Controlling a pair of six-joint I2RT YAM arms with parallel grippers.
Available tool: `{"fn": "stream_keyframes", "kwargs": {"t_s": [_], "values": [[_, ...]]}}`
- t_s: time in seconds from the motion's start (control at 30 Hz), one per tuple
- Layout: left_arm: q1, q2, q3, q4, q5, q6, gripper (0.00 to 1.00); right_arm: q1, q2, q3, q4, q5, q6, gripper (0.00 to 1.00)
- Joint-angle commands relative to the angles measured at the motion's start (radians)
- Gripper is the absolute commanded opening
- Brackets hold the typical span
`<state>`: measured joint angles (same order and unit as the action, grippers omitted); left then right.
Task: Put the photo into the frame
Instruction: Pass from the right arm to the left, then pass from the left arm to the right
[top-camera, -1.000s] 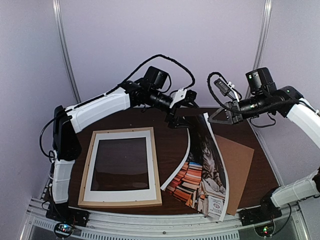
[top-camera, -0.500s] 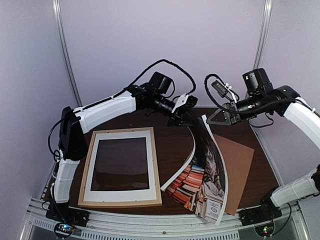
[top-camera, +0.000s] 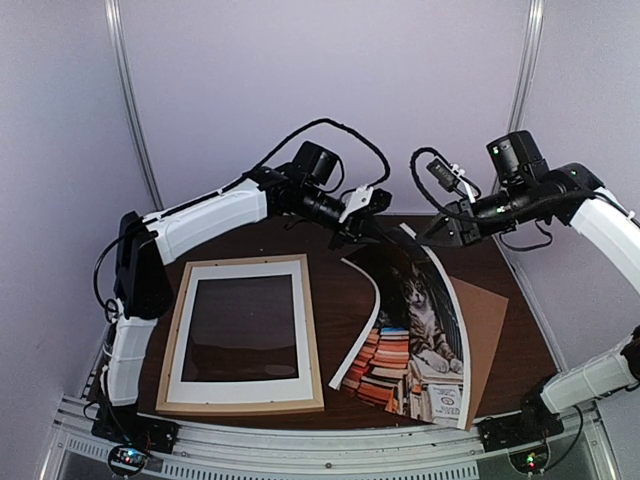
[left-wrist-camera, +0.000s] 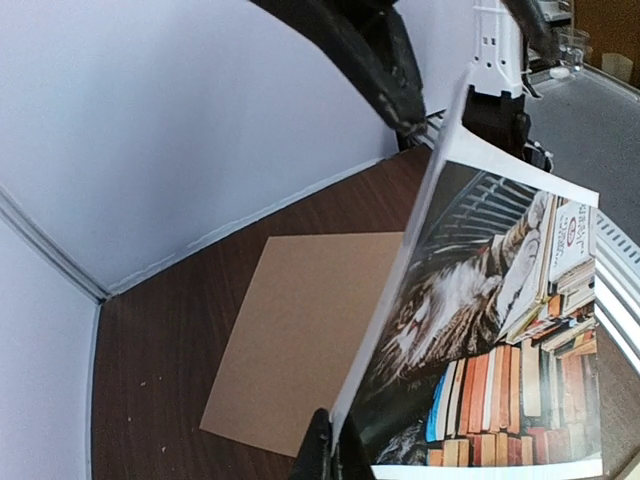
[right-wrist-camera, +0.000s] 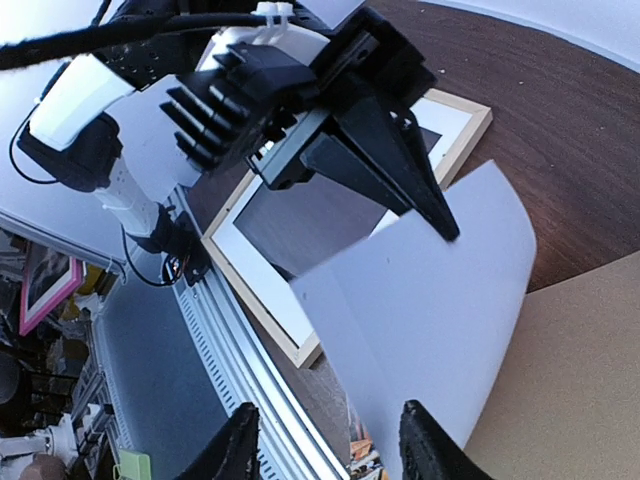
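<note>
The photo (top-camera: 415, 330), a cat with stacked books, stands curved with its lower edge on the table and its top edge lifted. My left gripper (top-camera: 372, 222) is shut on that top edge; in the left wrist view its jaws (left-wrist-camera: 340, 462) pinch the white border of the photo (left-wrist-camera: 480, 330). My right gripper (top-camera: 433, 236) hangs open just right of the top edge, not touching the print. In the right wrist view the photo's white back (right-wrist-camera: 430, 300) lies beyond my open right gripper (right-wrist-camera: 330, 455). The frame (top-camera: 240, 405) lies flat at the left, a white mat inside it.
A brown backing board (top-camera: 487, 320) lies on the dark table to the right, partly under the photo, and shows as board (left-wrist-camera: 300, 330) in the left wrist view. The metal rail (top-camera: 300, 450) runs along the near edge. The frame (right-wrist-camera: 258, 300) lies beside that rail.
My left gripper has shut on the photo's top edge and my right gripper has let go and opened. The print has uncurled, showing more of the cat.
</note>
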<state>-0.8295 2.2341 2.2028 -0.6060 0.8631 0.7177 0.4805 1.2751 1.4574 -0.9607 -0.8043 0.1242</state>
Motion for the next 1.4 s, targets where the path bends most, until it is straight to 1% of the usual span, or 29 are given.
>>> {"fn": "stream_keyframes", "kwargs": {"t_s": [0.0,0.07,0.13,0.23,0.4,0.5,0.57,0.7,0.97,1.17,1.2,1.27,1.37], "values": [[0.072,-0.105,-0.031,0.070,-0.001,-0.126,0.00,-0.008,-0.036,0.074,-0.082,0.176,-0.018,0.57],[0.096,-0.139,-0.070,0.123,0.020,-0.188,0.00,-0.008,-0.055,0.082,-0.101,0.235,-0.027,0.66],[0.113,-0.162,-0.093,0.152,0.011,-0.239,0.00,-0.008,-0.072,0.080,-0.113,0.263,-0.039,0.72],[0.128,-0.178,-0.086,0.126,-0.016,-0.271,0.00,-0.005,-0.091,0.057,-0.123,0.306,-0.049,0.81],[0.155,-0.217,-0.121,0.135,0.020,-0.308,0.00,-0.004,-0.107,-0.001,-0.144,0.428,-0.070,0.84],[0.163,-0.238,-0.160,0.168,0.025,-0.328,0.00,-0.004,-0.114,-0.034,-0.129,0.429,-0.069,0.83],[0.169,-0.242,-0.170,0.182,0.025,-0.341,0.00,-0.004,-0.117,-0.055,-0.125,0.422,-0.069,0.78],[0.187,-0.241,-0.176,0.207,0.029,-0.375,0.00,0.000,-0.129,-0.094,-0.135,0.432,-0.078,0.61],[0.241,-0.235,-0.193,0.265,0.045,-0.448,0.00,0.000,-0.162,-0.100,-0.165,0.473,-0.098,0.32],[0.265,-0.226,-0.219,0.327,0.054,-0.516,0.00,0.000,-0.134,-0.087,-0.168,0.489,-0.110,0.03],[0.270,-0.224,-0.224,0.332,0.053,-0.525,0.00,0.000,-0.131,-0.080,-0.169,0.492,-0.110,0.00],[0.275,-0.218,-0.228,0.336,0.043,-0.544,0.00,0.000,-0.127,-0.058,-0.169,0.497,-0.104,0.00],[0.277,-0.207,-0.232,0.338,-0.029,-0.586,0.00,0.000,-0.109,-0.006,-0.182,0.537,-0.082,0.00]]}}
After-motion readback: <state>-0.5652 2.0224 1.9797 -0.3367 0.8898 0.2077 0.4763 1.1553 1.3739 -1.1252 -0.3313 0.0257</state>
